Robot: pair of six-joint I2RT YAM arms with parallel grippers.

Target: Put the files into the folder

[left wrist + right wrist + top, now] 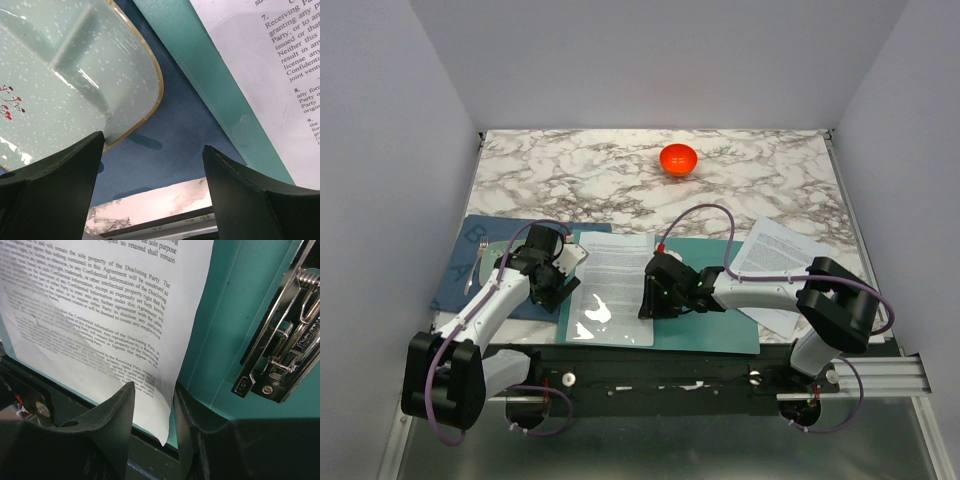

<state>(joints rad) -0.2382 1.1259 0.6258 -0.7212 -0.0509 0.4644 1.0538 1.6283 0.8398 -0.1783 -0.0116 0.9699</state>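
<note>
Arms first: the left arm (485, 310) folds up from its base and holds its wrist low over the mat (175, 135), at 9 o'clock of the folder (720, 310). The left gripper (152, 142) has its fingers spread wide with nothing between them; the plate (60, 75) sits at its 10 o'clock and the folder's edge at 2 o'clock. The right arm (760, 290) reaches across from 4 o'clock toward the table's middle, wrist low over the open folder. The right gripper (154, 390) has a narrow gap between its fingers. The near corner of a sheet (100, 315) lies in that gap, and neither finger visibly presses it. That sheet rests on the folder's left half, with the metal clip (280, 350) at 3 o'clock of it. Loose sheets (775, 262) lie at 3 o'clock of the folder, partly under the right arm. The table (590, 170) is marble-patterned, with an orange bowl (678, 158) at 12 o'clock and plain pale walls on three sides.
</note>
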